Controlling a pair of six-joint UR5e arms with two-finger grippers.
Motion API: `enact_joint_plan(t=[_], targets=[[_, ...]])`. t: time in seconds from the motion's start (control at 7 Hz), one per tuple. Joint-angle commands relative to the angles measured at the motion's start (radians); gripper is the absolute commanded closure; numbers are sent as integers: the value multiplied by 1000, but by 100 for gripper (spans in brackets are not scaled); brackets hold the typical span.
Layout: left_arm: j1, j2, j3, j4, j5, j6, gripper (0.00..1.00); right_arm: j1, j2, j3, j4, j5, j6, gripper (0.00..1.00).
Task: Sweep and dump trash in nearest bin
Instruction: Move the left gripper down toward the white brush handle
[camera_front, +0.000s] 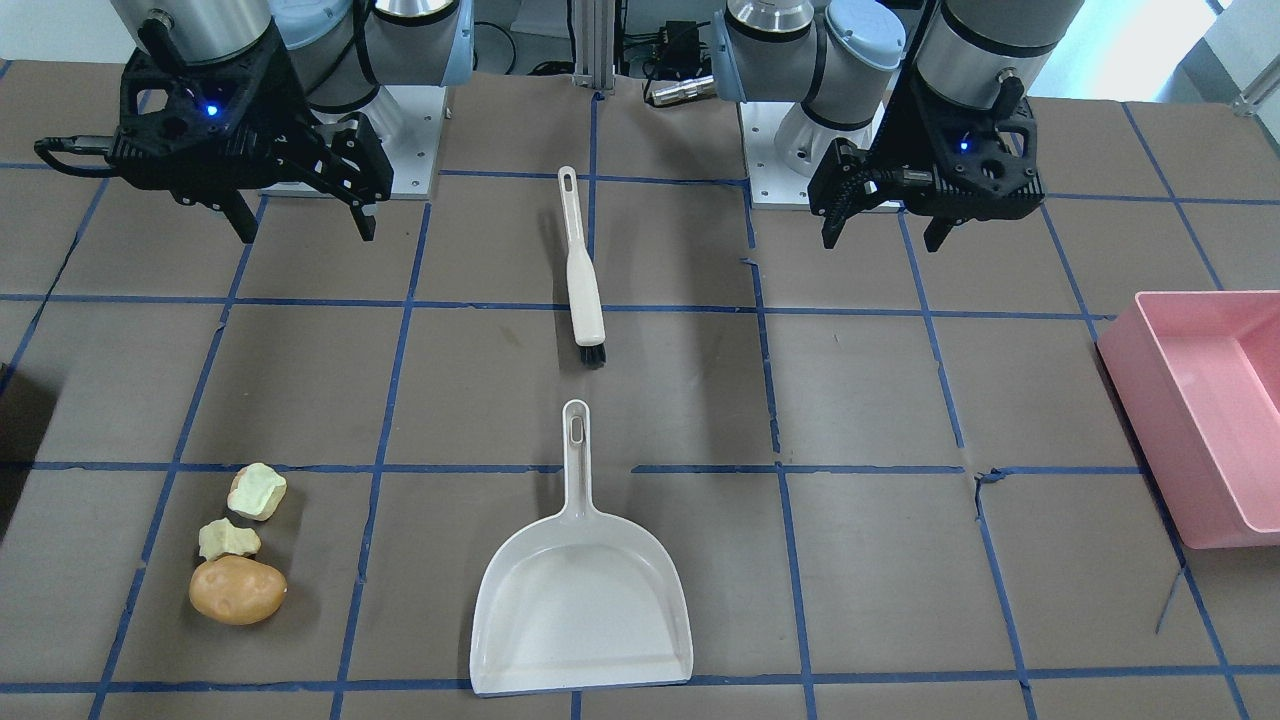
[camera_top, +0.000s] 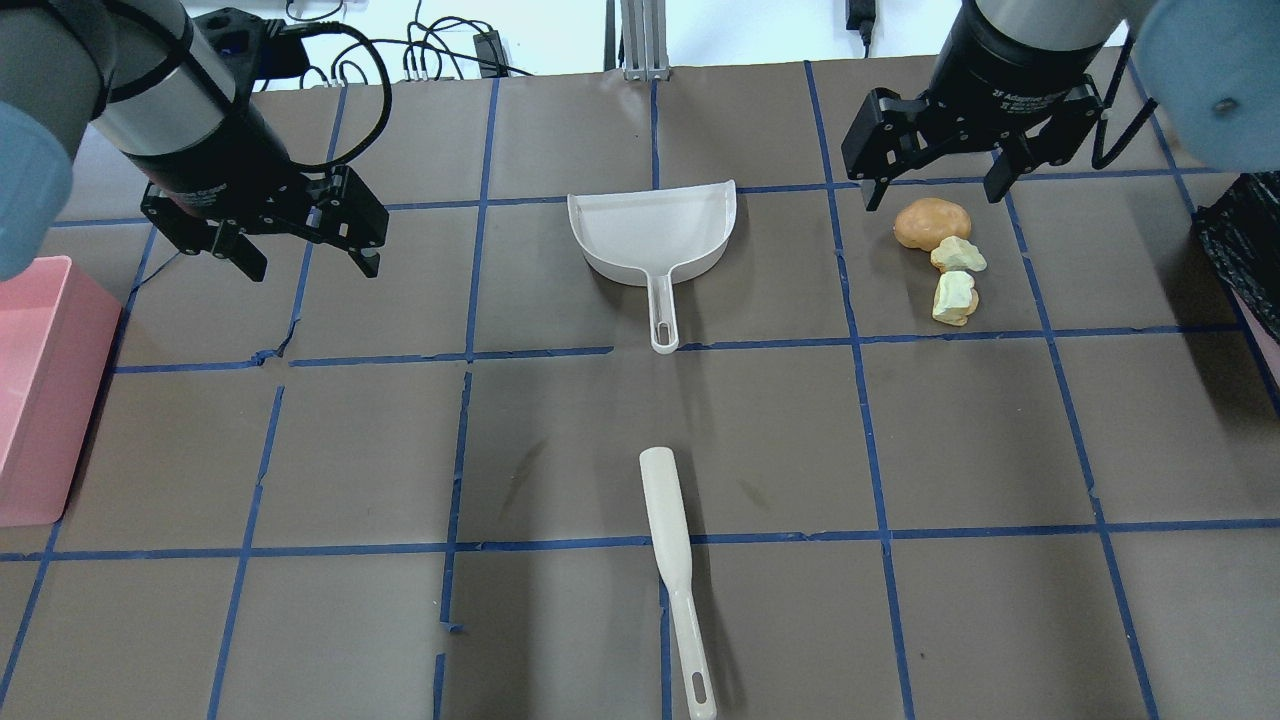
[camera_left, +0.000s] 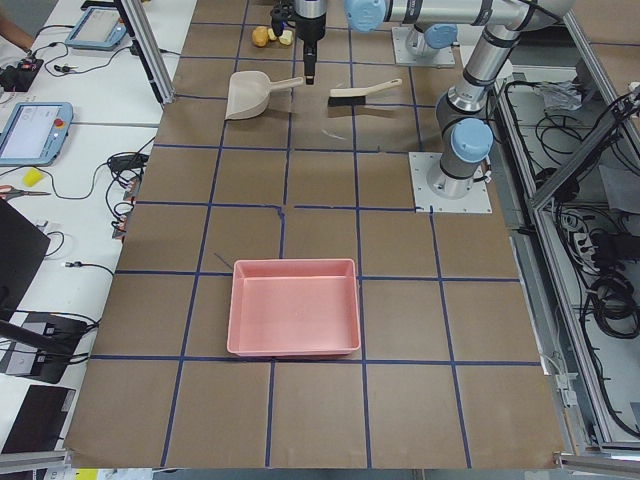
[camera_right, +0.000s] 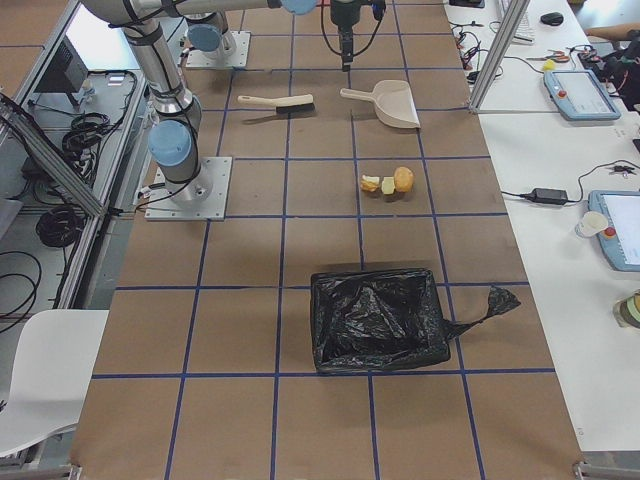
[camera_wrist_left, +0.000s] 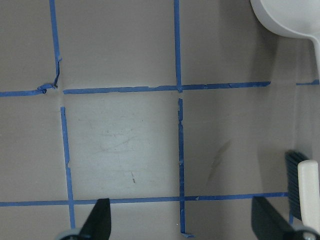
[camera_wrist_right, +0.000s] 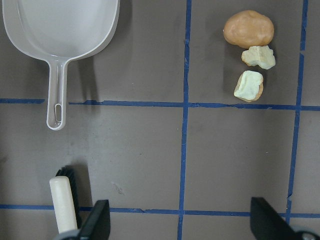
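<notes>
The trash lies together on the table: a golden-brown potato-like lump (camera_top: 930, 222) and two pale yellow-green chunks (camera_top: 958, 255) (camera_top: 955, 298), also in the right wrist view (camera_wrist_right: 248, 28). A white dustpan (camera_top: 652, 230) lies empty at the middle, handle toward the robot. A white brush (camera_top: 668, 530) lies nearer the robot. My right gripper (camera_top: 935, 195) is open and empty, up above the table near the trash. My left gripper (camera_top: 312, 265) is open and empty above bare table on the left.
A pink bin (camera_top: 50, 400) stands at the table's left end. A bin lined with a black bag (camera_right: 380, 320) stands at the right end, its edge showing in the overhead view (camera_top: 1240, 250). Blue tape lines grid the brown table.
</notes>
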Motion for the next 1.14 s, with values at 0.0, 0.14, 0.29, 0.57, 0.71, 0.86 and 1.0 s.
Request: enact_joint_plan(t=[0.0,0.14,0.29,0.57,0.71,0.86,1.0], targets=[[-12,4,-5,0,4,0,0,2,0,0,-4,6,0,0],[-14,13,-5,1,1,4,0,2,0,-2,-2,8,0,0],[-15,9,-5,-5,-9,-11,0,2,0,-2,-1,8,0,0],[-28,7,-2,-9,-127,-60,0,-2,0,-2,-2,6,0,0],[-37,2,-6,-14,-114,-59,0,-5,0,-2,-9,6,0,0],[-58,15,-46,-14,-109,-119,0,-2,1,-2,-9,11,0,0],[-99,18,-111,0,-117,-194,0,-8,0,-2,-4,9,0,0]])
